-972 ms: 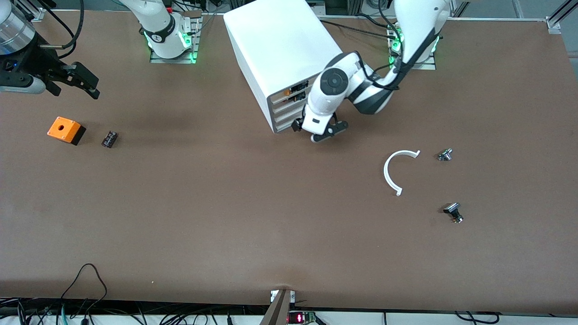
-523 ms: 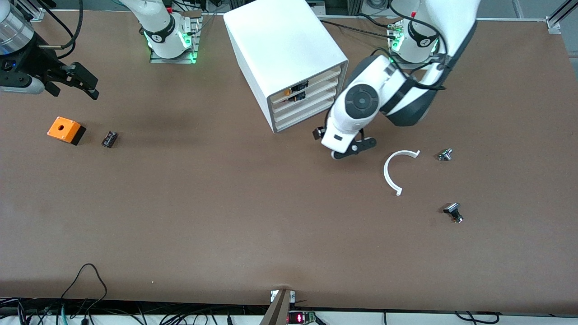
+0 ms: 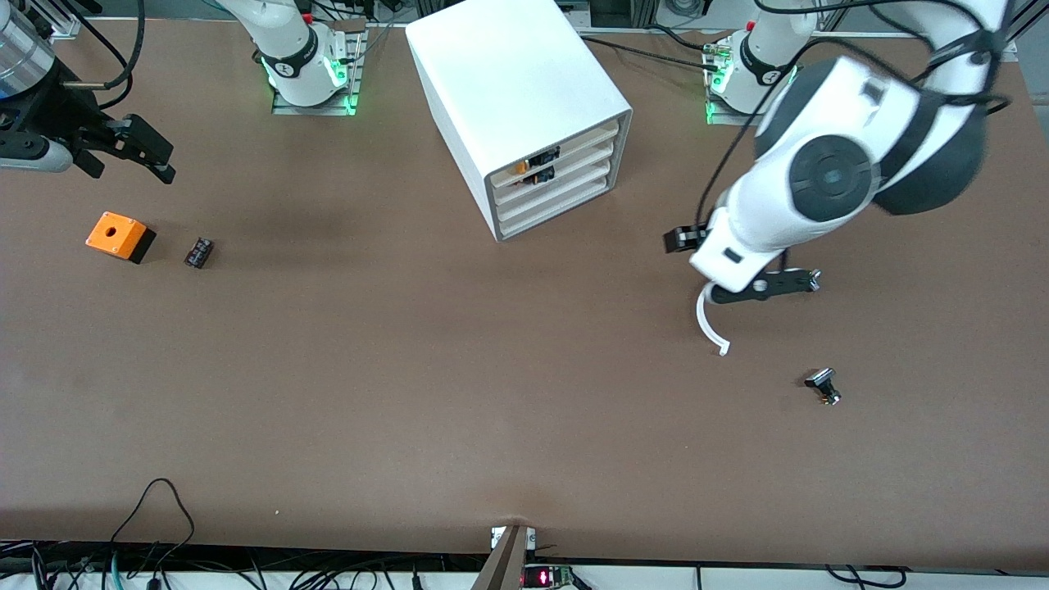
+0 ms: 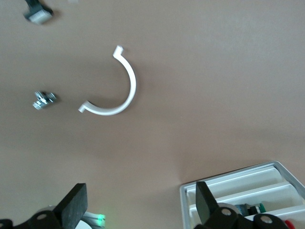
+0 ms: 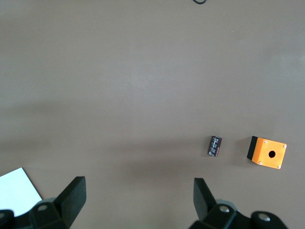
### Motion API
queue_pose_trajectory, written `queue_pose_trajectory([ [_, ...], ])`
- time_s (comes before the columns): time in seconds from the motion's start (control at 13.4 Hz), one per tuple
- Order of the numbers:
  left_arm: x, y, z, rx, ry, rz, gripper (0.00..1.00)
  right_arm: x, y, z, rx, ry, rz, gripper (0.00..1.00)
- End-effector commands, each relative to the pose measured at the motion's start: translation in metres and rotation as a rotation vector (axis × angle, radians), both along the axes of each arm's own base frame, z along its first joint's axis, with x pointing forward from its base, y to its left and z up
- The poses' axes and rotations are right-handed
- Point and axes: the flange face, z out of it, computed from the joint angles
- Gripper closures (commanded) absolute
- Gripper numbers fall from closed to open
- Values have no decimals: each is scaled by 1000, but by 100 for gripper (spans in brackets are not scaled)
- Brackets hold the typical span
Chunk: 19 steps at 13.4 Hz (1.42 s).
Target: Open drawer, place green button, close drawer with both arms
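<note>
My left arm reaches out from its base with the elbow high and the wrist bent down, so the left gripper (image 3: 762, 287) hangs over the white C-shaped ring (image 3: 710, 321) toward the left arm's end of the table; fingers spread wide with nothing between them, as the left wrist view shows. That ring (image 4: 114, 88) lies flat, with a small silver metal button (image 4: 43, 99) near it and a black-headed metal button (image 3: 823, 386) nearer the front camera. The white cabinet (image 3: 516, 106) stands at an angle between the two bases; its lowest drawer (image 3: 557, 211) sits flush with the front, shut. In the left wrist view a green-capped button (image 4: 255, 208) lies in one of the cabinet's trays, which tray I cannot tell. My right arm waits, right gripper (image 3: 123, 147) held up over the right arm's end of the table, fingers wide and empty. Under it sit the orange box with a hole (image 3: 120, 236) and, just beside it, a small black cylinder part (image 3: 198, 251). Faint white print runs along that cylinder (image 5: 215, 145), unreadable. No other writing legible.
</note>
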Motion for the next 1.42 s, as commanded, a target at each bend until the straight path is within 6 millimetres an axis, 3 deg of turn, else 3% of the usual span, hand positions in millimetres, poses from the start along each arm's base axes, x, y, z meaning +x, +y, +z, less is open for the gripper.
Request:
queue_pose_trajectory([
  [0.0,-4,25,41,-1,-71,-117,0,4,1,4,4,-3,-9,0],
  [0.07,-7,42,60,10,-125,-133,0,5,0,4,4,-1,-11,0],
  [0.22,-19,91,78,-22,-169,-199,0,6,-1,4,5,-3,-10,0],
  [0.45,-38,175,84,-92,-240,-293,0,8,-1,9,6,-12,-13,0],
  [0.6,-53,204,82,-79,-247,-267,0,14,-1,12,9,-15,-12,0],
  [0.75,-46,208,60,-71,-344,-240,0,16,-2,15,10,-18,-12,0],
  [0.82,-42,213,58,-66,-386,-224,0,16,-1,14,10,-16,-10,0],
  [1.35,-44,215,73,-60,-276,-176,0,16,-1,16,10,-19,-9,0],
])
